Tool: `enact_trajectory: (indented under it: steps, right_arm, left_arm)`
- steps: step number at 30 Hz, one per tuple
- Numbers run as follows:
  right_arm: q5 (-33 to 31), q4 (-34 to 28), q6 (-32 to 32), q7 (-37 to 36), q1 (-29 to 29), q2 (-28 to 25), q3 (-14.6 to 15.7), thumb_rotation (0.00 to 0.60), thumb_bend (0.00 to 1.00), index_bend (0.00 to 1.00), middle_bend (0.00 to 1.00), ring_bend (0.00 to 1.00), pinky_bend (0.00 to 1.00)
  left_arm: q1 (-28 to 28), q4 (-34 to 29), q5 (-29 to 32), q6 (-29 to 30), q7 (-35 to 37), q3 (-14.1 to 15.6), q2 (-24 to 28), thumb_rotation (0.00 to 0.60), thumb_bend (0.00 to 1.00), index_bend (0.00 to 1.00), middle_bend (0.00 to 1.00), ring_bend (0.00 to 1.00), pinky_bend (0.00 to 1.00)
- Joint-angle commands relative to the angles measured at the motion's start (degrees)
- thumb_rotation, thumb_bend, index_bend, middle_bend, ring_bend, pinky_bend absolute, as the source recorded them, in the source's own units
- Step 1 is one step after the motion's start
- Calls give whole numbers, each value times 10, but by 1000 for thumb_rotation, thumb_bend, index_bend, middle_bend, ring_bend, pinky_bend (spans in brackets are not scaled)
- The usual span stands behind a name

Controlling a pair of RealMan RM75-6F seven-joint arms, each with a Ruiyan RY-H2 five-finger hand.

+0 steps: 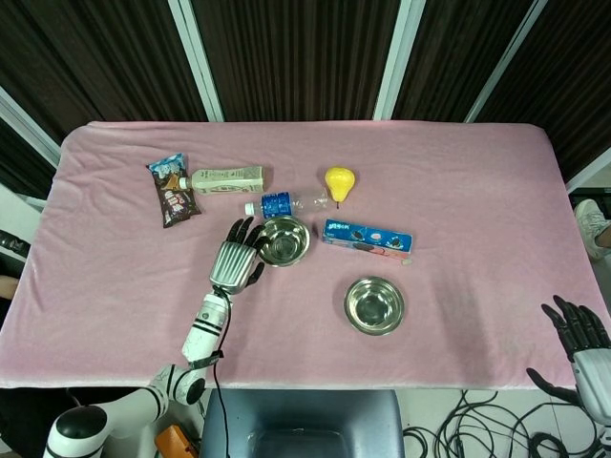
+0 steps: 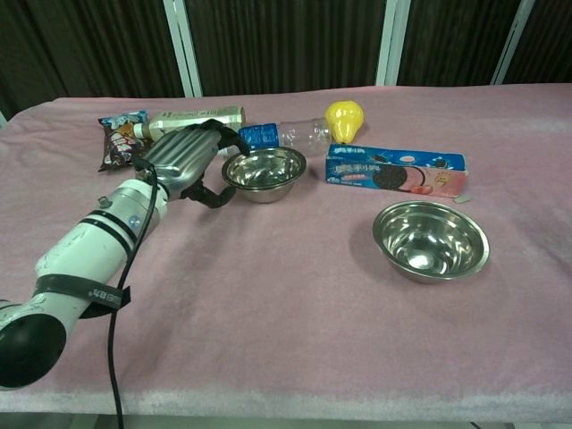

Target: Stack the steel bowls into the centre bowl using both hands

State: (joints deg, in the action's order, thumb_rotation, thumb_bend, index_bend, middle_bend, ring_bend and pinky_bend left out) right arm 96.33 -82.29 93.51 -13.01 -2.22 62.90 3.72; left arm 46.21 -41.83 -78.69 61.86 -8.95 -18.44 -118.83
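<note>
Two steel bowls sit nested at the centre (image 1: 284,240) (image 2: 264,169); the upper one rests inside the centre bowl. My left hand (image 1: 238,258) (image 2: 183,163) is at their left side, fingers over the upper bowl's left rim and thumb curled beneath, still gripping it. A third steel bowl (image 1: 374,304) (image 2: 432,239) stands alone to the front right. My right hand (image 1: 579,333) hangs beyond the table's front right corner, fingers spread, holding nothing. The chest view does not show it.
Behind the nested bowls lie a water bottle (image 1: 284,202), a yellow pear (image 1: 339,181) and a blue biscuit box (image 1: 368,237). Further left are a pale drink bottle (image 1: 227,178) and a snack packet (image 1: 173,191). Pink cloth covers the table (image 1: 458,191).
</note>
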Motion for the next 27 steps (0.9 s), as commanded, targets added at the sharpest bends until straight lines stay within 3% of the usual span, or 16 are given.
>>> enact_trajectory:
  steps: [1, 5, 9, 13, 19, 23, 27]
  right_arm:
    - [0, 1, 1, 2, 0, 2, -2, 600, 298, 0, 0, 0, 0]
    - [6, 1, -8, 11, 4, 4, 1, 600, 298, 0, 0, 0, 0]
    - [22, 0, -25, 39, 20, 15, 0, 600, 298, 0, 0, 0, 0]
    - [51, -15, -72, 95, 64, 27, -7, 600, 297, 0, 0, 0, 0]
    - [63, -60, -201, 198, 160, 58, -36, 600, 298, 113, 0, 0, 0]
    - [44, -56, -302, 237, 228, 105, -55, 600, 298, 245, 0, 0, 0]
    - [16, -29, -362, 267, 267, 152, -67, 600, 298, 338, 0, 0, 0]
  left_arm:
    - [-10, -36, -7, 24, -2, 12, 16, 600, 384, 49, 122, 2, 105]
    - [-56, -155, -19, 51, -39, 49, 88, 600, 383, 0, 101, 0, 106]
    - [-127, -318, -46, 112, -83, 101, 210, 600, 382, 0, 97, 0, 107]
    - [-194, -390, -75, 187, -108, 146, 304, 600, 384, 0, 91, 0, 104]
    - [-282, -395, -92, 275, -45, 192, 367, 600, 385, 0, 90, 0, 100]
    - [-316, -358, -102, 304, 3, 207, 367, 600, 384, 0, 90, 0, 99]
    - [-331, -328, -108, 309, 33, 212, 356, 600, 384, 0, 90, 0, 99]
